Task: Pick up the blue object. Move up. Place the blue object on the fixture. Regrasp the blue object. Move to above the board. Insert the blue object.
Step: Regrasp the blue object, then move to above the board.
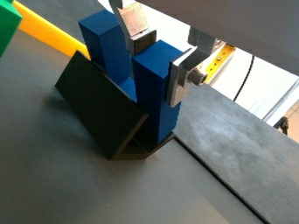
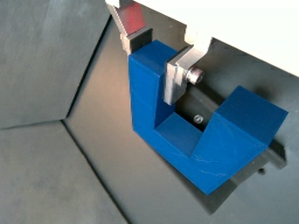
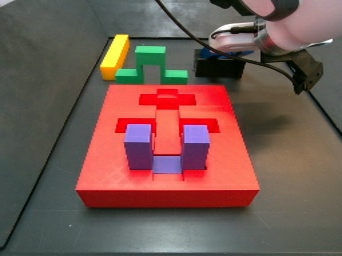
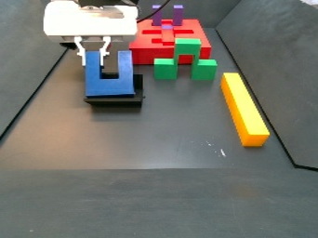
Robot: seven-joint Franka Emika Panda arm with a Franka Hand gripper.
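The blue block (image 4: 108,76) already sits on the black holder (image 4: 129,99). The claw (image 4: 97,56) pinches 1 prong. Putting it in the red board (image 3: 168,150) is left.

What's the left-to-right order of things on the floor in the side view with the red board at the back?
Gripper over the blue object on the fixture → green block → yellow bar. The board and the purple block on it sit behind these, overlapping their span, so I've left them out.

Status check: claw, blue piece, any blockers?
Claw at fixture, fingers straddling one prong. Blue object propped on fixture, prongs up. Nothing blocking.
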